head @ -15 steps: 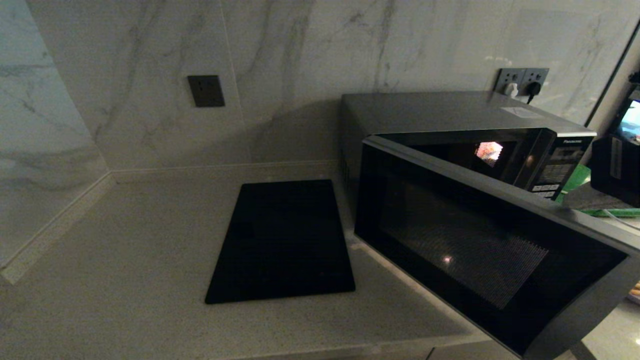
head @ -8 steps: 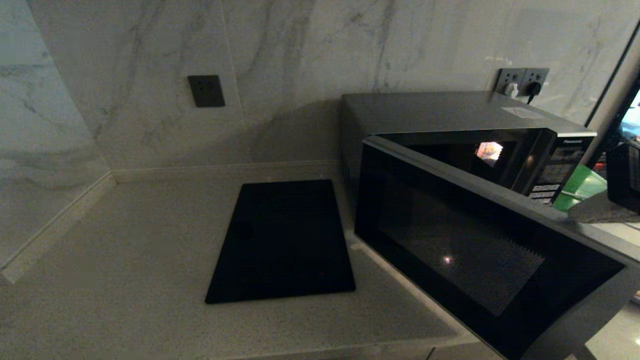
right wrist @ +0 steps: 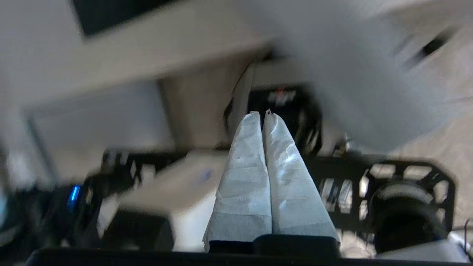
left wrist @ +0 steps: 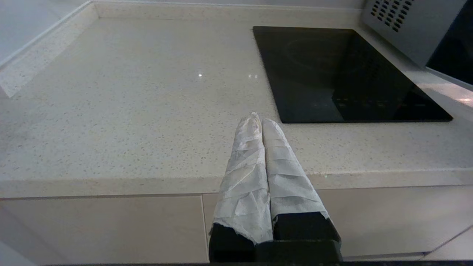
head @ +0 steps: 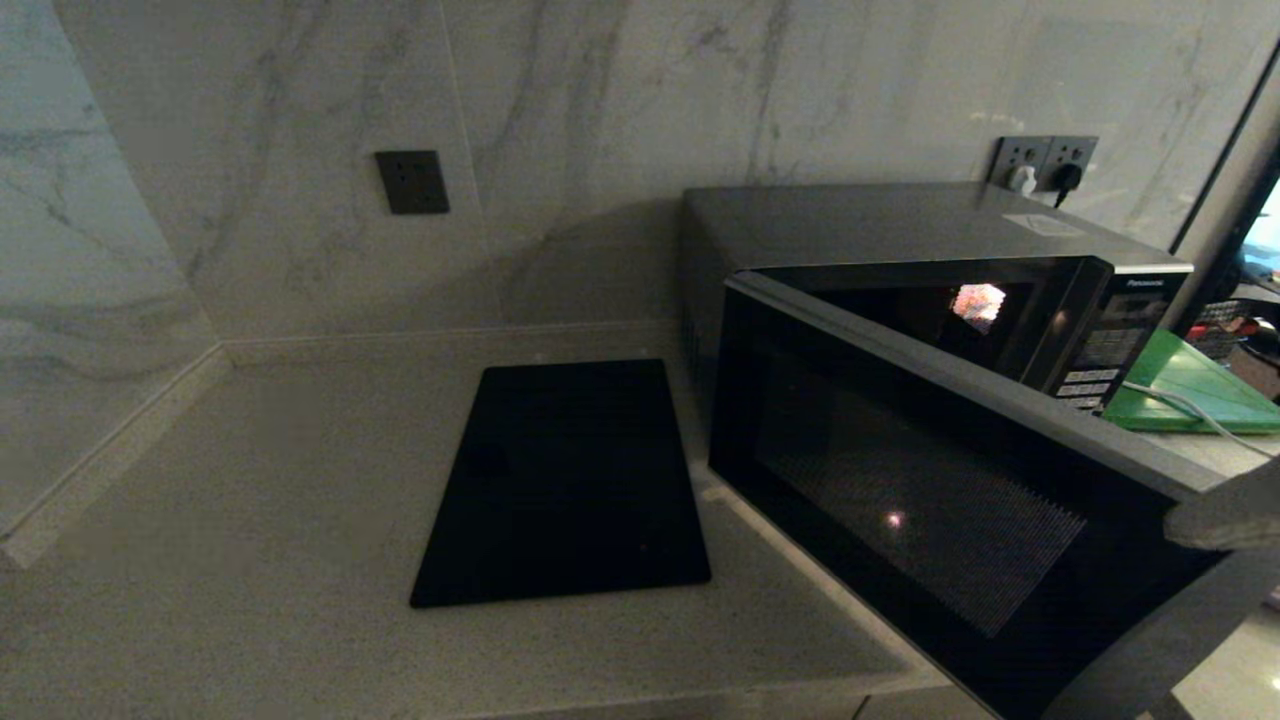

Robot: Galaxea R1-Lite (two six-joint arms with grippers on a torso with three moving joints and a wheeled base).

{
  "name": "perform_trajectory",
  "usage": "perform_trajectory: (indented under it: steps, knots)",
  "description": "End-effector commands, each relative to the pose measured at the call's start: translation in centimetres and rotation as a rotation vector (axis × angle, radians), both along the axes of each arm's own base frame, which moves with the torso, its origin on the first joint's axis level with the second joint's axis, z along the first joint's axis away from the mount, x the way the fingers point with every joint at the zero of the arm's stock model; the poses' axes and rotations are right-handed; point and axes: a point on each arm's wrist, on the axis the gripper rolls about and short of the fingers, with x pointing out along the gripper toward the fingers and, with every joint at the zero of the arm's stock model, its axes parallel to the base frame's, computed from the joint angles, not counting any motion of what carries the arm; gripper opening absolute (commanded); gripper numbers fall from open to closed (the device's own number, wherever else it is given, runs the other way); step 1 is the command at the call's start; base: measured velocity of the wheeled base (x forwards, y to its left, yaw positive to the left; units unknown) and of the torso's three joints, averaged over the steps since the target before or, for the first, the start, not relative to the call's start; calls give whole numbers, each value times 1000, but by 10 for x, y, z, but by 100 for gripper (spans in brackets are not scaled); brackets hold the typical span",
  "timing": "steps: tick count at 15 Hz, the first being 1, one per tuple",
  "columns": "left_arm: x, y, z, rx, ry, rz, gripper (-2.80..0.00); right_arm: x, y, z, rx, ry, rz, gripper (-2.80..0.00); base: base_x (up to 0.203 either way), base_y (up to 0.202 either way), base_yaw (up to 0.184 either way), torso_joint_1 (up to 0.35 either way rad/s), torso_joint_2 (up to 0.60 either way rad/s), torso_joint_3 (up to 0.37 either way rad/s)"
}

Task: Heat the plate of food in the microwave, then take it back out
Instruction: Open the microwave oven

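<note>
The microwave stands at the back right of the counter, its dark glass door swung out towards me. A small bright patch shows in the dark cavity. The plate of food is out of view. My right gripper shows only as pale wrapped fingers at the head view's right edge, by the door's free end. In its own wrist view the right gripper is shut and holds nothing, over blurred clutter. My left gripper is shut and empty, low at the counter's front edge, left of the microwave's vented side.
A flat black panel lies in the counter left of the microwave. A green board with a white cable across it sits to the microwave's right. Wall sockets are behind it. Marble walls close the back and left.
My right arm has moved from beside the button panel to the door's free end, uncovering the green board. The door has swung slightly further out.
</note>
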Motion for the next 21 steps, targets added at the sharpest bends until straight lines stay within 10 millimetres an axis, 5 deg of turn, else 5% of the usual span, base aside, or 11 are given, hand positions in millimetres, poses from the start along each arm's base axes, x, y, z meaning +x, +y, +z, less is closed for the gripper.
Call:
perform_trajectory:
  steps: [1,6,13,21]
  knots:
    - [0,0,0,-1,0,0,-280,-8,-1,7,45,19,39,-280,0,0,0,0,0,0]
    - [0,0,0,-1,0,1,-280,-20,-9,34,125,-86,50,-280,0,0,0,0,0,0]
    - [0,0,0,0,0,0,-280,42,-7,0,-192,-210,-269,-280,0,0,0,0,0,0]
    - [0,0,0,-1,0,1,-280,49,-4,-5,-210,-197,-277,-280,0,0,0,0,0,0]
